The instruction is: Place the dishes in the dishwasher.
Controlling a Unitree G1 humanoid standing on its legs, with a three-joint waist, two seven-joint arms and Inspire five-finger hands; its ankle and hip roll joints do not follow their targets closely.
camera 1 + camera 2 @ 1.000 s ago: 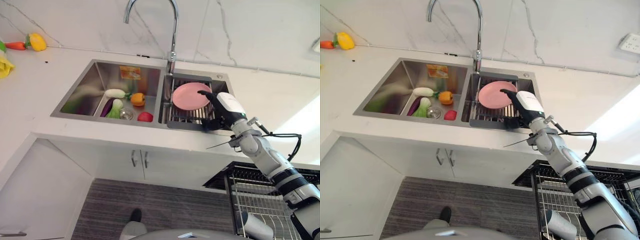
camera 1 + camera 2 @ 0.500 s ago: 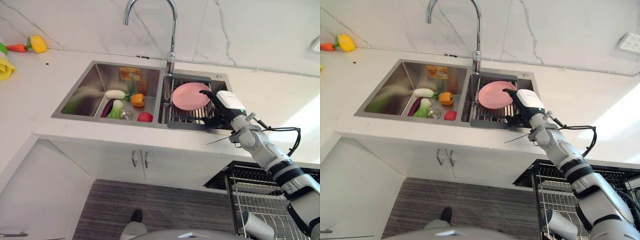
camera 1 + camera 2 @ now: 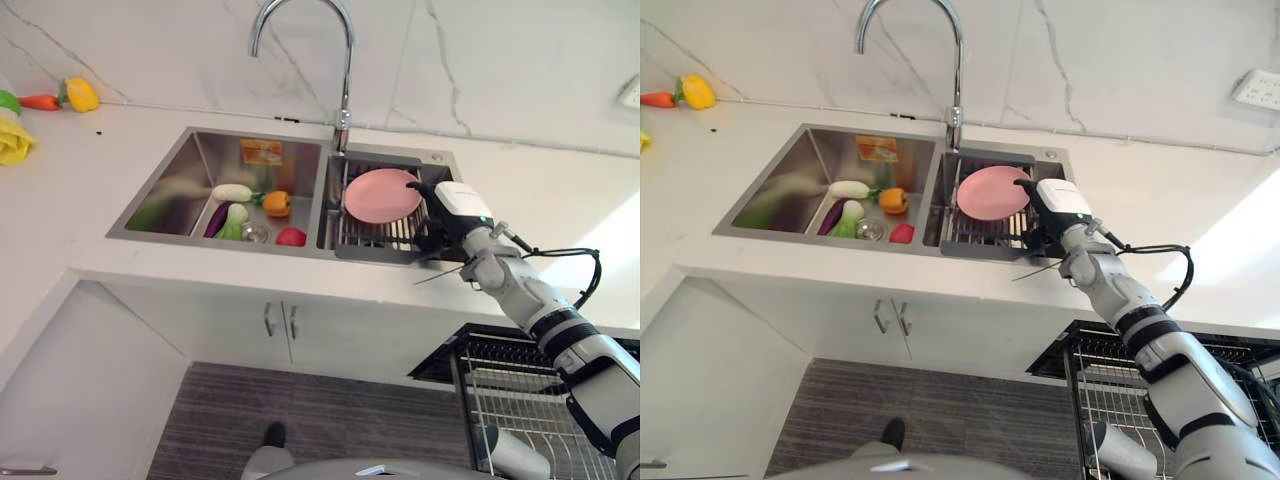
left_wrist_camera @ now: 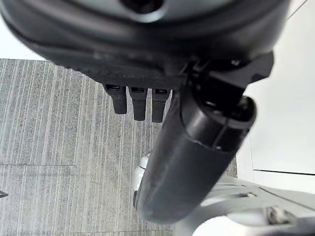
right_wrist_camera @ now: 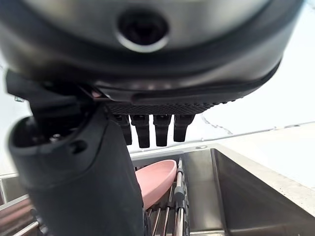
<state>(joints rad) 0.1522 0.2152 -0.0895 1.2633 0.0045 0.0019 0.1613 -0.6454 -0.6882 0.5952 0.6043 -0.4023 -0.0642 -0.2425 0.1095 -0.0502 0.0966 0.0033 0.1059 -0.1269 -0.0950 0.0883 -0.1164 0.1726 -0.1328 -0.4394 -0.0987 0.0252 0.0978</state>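
Note:
A pink plate [image 3: 380,195] lies nearly flat on the wire drying rack [image 3: 385,236] inside the right sink basin. My right hand [image 3: 447,207] hovers just right of the plate's rim, fingers straight and open, holding nothing. Its wrist view shows the plate [image 5: 157,179] a little past the fingers [image 5: 157,130], apart from them. The left hand [image 4: 192,162] hangs over the grey floor, open and empty. The dishwasher's wire rack [image 3: 530,400] stands pulled out at the lower right, below the counter.
The left basin [image 3: 180,175] holds vegetables: a white one [image 3: 232,191], an orange pepper [image 3: 276,203], a red one [image 3: 291,236]. A tall faucet [image 3: 345,70] rises behind the sink. A yellow pepper [image 3: 80,94] and a carrot [image 3: 38,101] lie far left.
My right hand has edged slightly right, back from over the plate's rim, as the arm stretched. The plate has stayed put in the rack.

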